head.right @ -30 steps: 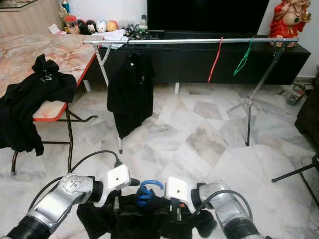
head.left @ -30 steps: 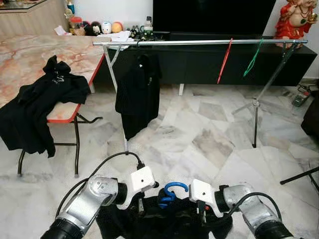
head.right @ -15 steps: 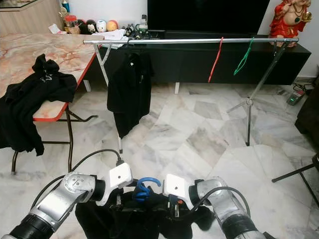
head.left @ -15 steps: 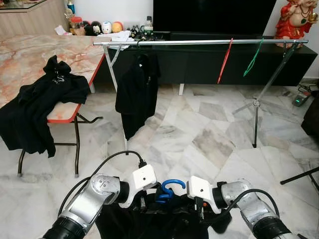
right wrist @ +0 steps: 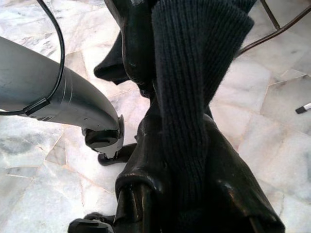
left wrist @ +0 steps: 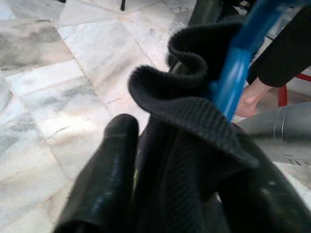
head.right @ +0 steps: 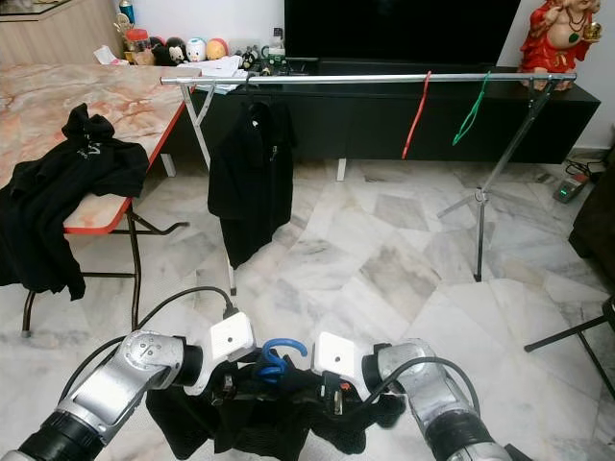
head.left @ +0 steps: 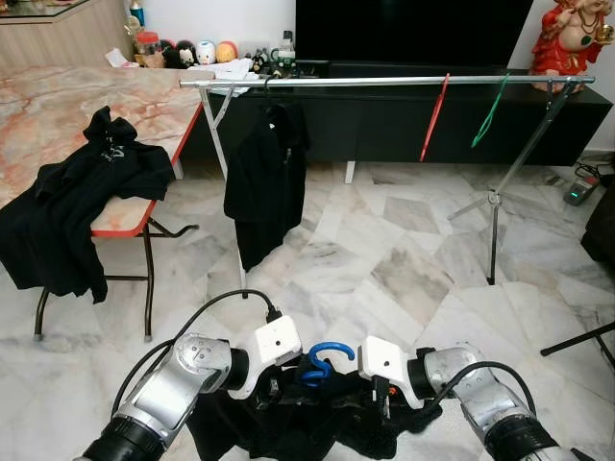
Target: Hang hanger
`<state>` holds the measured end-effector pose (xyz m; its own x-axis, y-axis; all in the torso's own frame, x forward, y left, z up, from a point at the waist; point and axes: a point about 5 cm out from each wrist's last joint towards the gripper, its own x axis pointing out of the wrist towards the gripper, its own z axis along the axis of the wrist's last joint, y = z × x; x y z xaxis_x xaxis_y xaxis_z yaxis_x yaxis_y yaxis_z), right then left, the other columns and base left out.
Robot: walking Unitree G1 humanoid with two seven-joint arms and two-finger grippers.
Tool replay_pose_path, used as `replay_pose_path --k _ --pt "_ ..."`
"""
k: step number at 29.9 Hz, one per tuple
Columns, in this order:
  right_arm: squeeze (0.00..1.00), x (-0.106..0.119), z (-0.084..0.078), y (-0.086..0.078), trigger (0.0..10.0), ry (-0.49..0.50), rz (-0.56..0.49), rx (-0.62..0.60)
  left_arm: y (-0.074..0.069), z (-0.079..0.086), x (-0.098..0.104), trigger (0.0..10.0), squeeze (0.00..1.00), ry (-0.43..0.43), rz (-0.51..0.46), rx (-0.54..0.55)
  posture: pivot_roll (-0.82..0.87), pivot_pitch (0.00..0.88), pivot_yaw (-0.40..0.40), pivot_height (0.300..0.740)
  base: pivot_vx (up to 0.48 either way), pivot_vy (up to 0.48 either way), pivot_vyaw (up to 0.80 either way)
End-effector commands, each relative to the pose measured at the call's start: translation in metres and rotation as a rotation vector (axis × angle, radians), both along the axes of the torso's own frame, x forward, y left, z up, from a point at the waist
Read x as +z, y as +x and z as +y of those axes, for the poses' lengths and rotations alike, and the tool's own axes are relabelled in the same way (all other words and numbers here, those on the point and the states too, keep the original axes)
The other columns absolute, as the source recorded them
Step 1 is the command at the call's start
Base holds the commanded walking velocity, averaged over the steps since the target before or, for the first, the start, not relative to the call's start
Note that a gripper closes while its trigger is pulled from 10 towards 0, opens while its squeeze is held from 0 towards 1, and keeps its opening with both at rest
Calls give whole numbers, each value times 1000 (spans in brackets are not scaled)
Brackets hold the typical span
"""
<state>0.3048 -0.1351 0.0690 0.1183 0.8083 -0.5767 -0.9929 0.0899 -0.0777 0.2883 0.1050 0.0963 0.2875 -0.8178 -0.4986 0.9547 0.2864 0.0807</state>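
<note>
Carrying step: the left gripper and right gripper, both clamped on the black knitted garment draped on the blue plastic hanger, hold it low and near. Next, its hook likely needs lifting onto the far silver metal rail.

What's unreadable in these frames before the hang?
- Blue plastic hanger: arms buried in the black knit garment, eye views; its hook is clear.
- Left pincer: grip point covered by knit, left wrist view.
- Right pincer: fingertips wrapped in cloth, right wrist view.
</note>
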Motion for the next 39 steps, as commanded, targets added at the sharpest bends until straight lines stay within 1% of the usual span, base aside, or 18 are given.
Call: replay_pose_path --k 1,17,21,22,23,26,28,33,37,39 --pt "0 16 7 10 0 53 -53 1 0 1 -1 0 0 25 11 -1 82 94 -17 740 0 0 0" --pt "0 15 6 10 0 30 -46 16 1 2 3 0 0 26 21 -45 87 102 -13 740 0 0 0" --pt "0 11 4 8 0 -9 -49 28 1 3 3 0 0 32 33 -58 87 100 -12 740 0 0 0" --pt "0 8 2 7 0 -48 -51 36 1 3 3 0 0 22 37 -57 87 100 -12 740 0 0 0" --pt "0 7 2 7 0 -54 -51 37 2 3 3 0 0 21 37 -56 87 100 -12 740 0 0 0" --pt "0 4 -1 6 0 -79 -51 43 1 5 0 0 0 49 47 -63 88 96 -10 740 0 0 0" --pt "0 3 -1 5 0 -80 -49 40 1 7 -3 0 0 73 50 -46 89 94 -11 740 0 0 0" --pt "0 2 -1 5 0 -80 -48 36 4 7 -5 0 0 87 47 -3 89 92 -11 740 0 0 0" --pt "0 0 -1 5 0 -94 -49 30 11 7 -5 0 0 111 2 73 89 92 -11 740 0 0 0" --pt "0 -1 -1 5 0 -97 -50 28 12 8 -5 0 0 115 -8 92 89 92 -11 740 0 0 0"
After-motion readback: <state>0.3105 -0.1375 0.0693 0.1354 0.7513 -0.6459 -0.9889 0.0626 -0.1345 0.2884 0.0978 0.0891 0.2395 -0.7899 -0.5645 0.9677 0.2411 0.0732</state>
